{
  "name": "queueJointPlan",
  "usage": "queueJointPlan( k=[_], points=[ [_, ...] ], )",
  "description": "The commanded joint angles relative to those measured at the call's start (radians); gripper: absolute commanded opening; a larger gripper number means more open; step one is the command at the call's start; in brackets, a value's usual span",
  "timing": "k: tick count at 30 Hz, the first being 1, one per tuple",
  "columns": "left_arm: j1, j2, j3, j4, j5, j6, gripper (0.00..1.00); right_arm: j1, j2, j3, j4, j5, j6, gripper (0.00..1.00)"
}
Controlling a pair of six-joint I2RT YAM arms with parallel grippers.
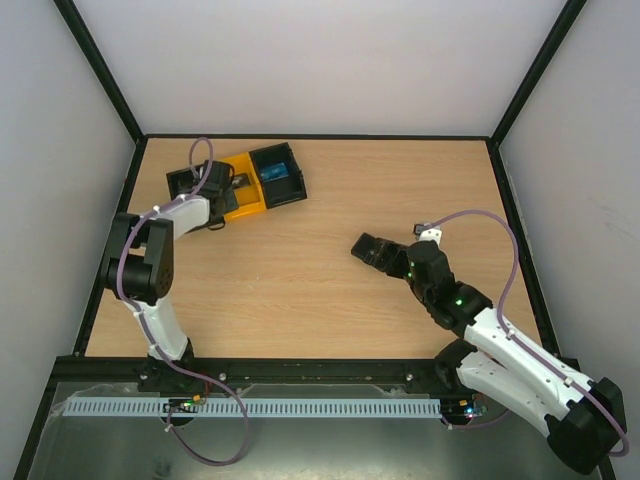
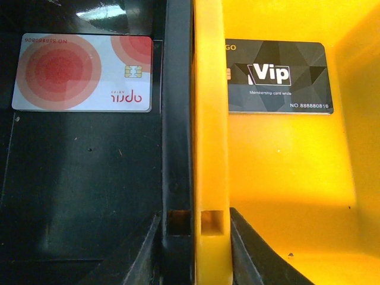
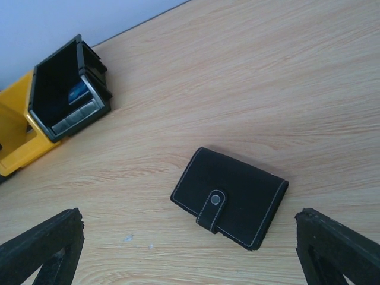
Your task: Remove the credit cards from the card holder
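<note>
The card holder lies closed on the table with its snap tab fastened, a black stitched wallet. My right gripper hangs open above it, and the wallet sits between and ahead of the two fingertips without touching them. In the top view that gripper covers part of the wallet. Three credit cards lie in the tray: a white-and-red one in a black compartment, a black Vip one in the yellow compartment, and a light blue one in the far black compartment. My left gripper straddles the tray's black-and-yellow dividing wall, with a finger pressed against each side.
The black-and-yellow tray stands at the back left of the wooden table, close to the left wall. Black frame rails run along the table's edges. Bare wood lies between the tray and the wallet.
</note>
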Motion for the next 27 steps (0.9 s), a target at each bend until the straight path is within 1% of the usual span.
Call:
queueJointPlan(
  k=[1, 7, 8, 9, 10, 13, 18, 19, 21, 23, 24, 26, 27],
  points=[
    [-0.036, -0.065, -0.044, 0.005, -0.005, -0.031, 0.25, -0.005, 0.012, -0.017, -0.034, 0.051, 0.007, 0.95],
    [-0.071, -0.113, -0.117, 0.033, -0.01, -0.04, 0.26, -0.004, 0.075, -0.044, 0.005, 0.053, 0.018, 0.95],
    [-0.073, -0.122, -0.129, 0.044, -0.005, -0.041, 0.31, -0.004, 0.093, -0.052, 0.025, 0.049, 0.02, 0.95],
    [-0.073, -0.132, -0.142, 0.057, 0.002, -0.046, 0.38, -0.004, 0.111, -0.063, 0.053, 0.046, 0.023, 0.95],
    [-0.073, -0.143, -0.15, 0.062, 0.008, -0.048, 0.43, -0.004, 0.132, -0.074, 0.078, 0.042, 0.025, 0.94],
    [-0.073, -0.171, -0.144, 0.049, 0.026, -0.045, 0.51, -0.004, 0.196, -0.081, 0.125, 0.052, 0.035, 0.89],
    [-0.073, -0.25, -0.128, 0.013, 0.069, -0.04, 0.62, -0.004, 0.295, -0.053, 0.165, 0.105, 0.036, 0.85],
    [-0.073, -0.274, -0.129, 0.01, 0.084, -0.04, 0.64, -0.004, 0.319, -0.041, 0.169, 0.122, 0.033, 0.84],
    [-0.077, -0.327, -0.129, -0.001, 0.106, -0.034, 0.73, -0.006, 0.373, -0.018, 0.174, 0.16, 0.032, 0.82],
    [-0.082, -0.378, -0.127, -0.02, 0.117, -0.02, 0.78, -0.009, 0.425, 0.005, 0.195, 0.185, 0.029, 0.79],
    [-0.086, -0.406, -0.127, -0.028, 0.128, -0.012, 0.83, -0.01, 0.448, 0.011, 0.213, 0.186, 0.028, 0.79],
    [-0.089, -0.454, -0.129, -0.039, 0.18, 0.006, 0.98, -0.013, 0.504, 0.023, 0.254, 0.164, 0.021, 0.79],
    [-0.093, -0.475, -0.125, -0.053, 0.203, 0.019, 1.0, -0.016, 0.526, 0.035, 0.265, 0.157, 0.018, 0.79]
  ],
)
